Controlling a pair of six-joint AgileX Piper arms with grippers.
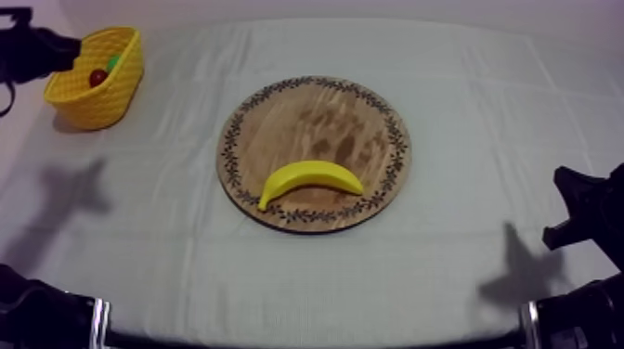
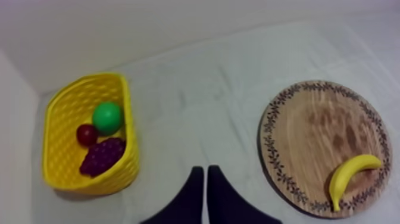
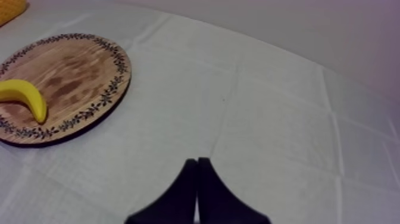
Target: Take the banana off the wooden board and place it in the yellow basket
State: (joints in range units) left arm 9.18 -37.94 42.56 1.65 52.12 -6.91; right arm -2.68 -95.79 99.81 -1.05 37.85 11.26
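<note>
Banana (image 1: 309,178) on near part of wooden board (image 1: 316,116), centre of surface (image 1: 492,102). Yellow basket (image 1: 97,93) at far left corner holds grapes (image 2: 102,156), small red fruit (image 2: 87,134), green fruit (image 2: 108,117). Your left claw (image 2: 205,173): fingers together, empty, between basket and board. Your right claw (image 3: 197,162): together, empty, toward right edge.

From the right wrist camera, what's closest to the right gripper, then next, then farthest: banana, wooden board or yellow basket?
1. wooden board: its rim is nearest the right gripper.
2. banana: lying on the board, past that rim.
3. yellow basket: beyond the board.
</note>
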